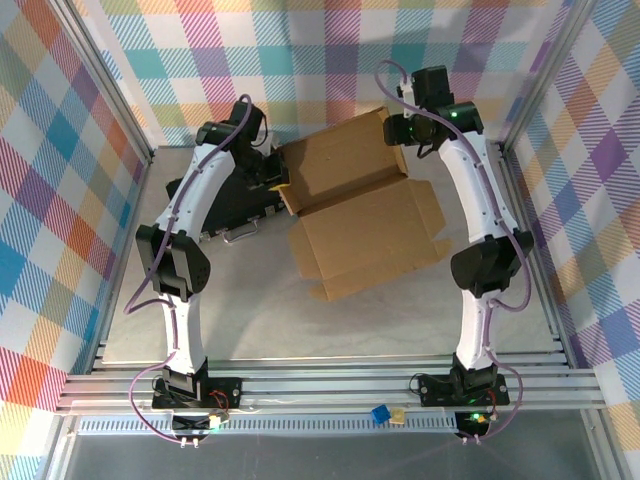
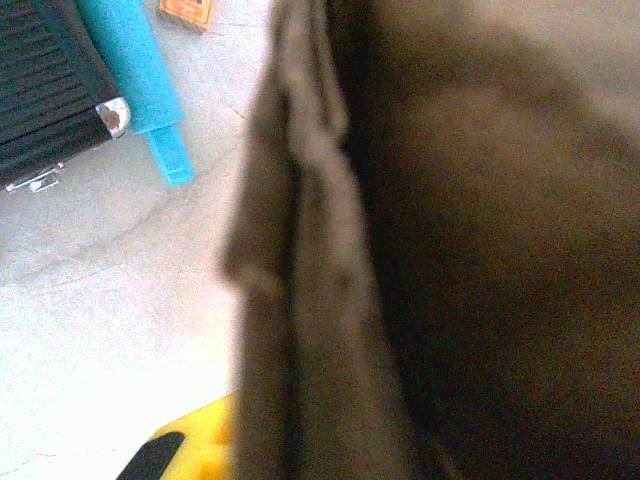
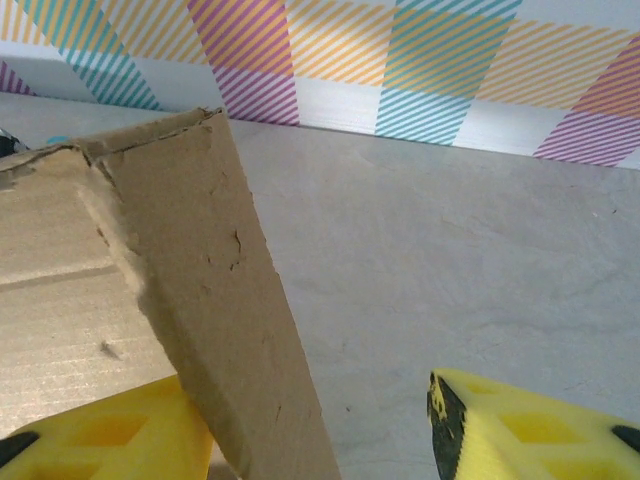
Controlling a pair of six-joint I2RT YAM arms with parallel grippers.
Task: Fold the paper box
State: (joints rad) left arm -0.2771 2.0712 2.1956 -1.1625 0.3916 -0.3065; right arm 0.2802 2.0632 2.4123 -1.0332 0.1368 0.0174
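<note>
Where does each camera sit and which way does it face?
Top external: above and behind the bases, looking down at both arms and the paper box between them.
Left wrist: close against the box's cardboard, black case at upper left; a yellow fingertip of the left tool shows.
Right wrist: faces the plaid wall past a box flap; the right tool stands open.
Shared: all three see the box.

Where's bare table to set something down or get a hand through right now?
Best: bare table between the front edge of the box and the base rail, left arm and right arm either side. Crowded: back left, where case, left arm and box meet; back right, right arm at the box corner. Margins outside the arms look tight.
</note>
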